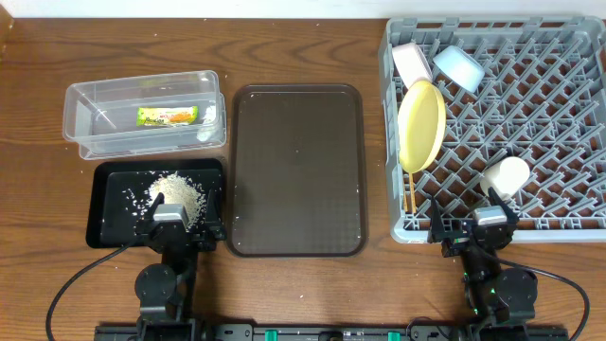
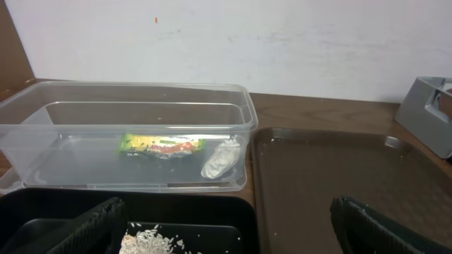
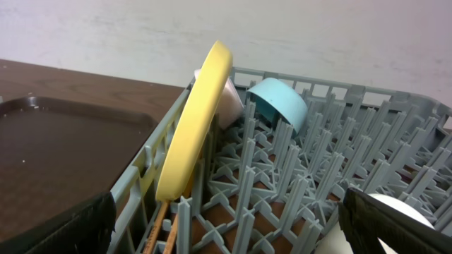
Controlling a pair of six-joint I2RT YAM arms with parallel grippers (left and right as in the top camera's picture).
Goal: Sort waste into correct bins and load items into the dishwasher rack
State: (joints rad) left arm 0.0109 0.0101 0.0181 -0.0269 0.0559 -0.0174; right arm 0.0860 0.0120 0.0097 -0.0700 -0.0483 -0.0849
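though faint overhead, chopsticks (image 3: pixel 161 227) by yellow plate (image 3: pixel 194 120)

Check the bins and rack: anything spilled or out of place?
Nothing lies outside its bin. Loose grains are scattered around the rice heap, all inside the black tray. A small white crumpled scrap sits beside the wrapper in the clear tub. In the rack, the cup looks tilted.

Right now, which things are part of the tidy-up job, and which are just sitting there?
Part of the job: wrapper, rice, clear tub, black tray, yellow plate, white bowl, blue bowl, cup, chopsticks, grey rack.
Just sitting there: brown serving tray.
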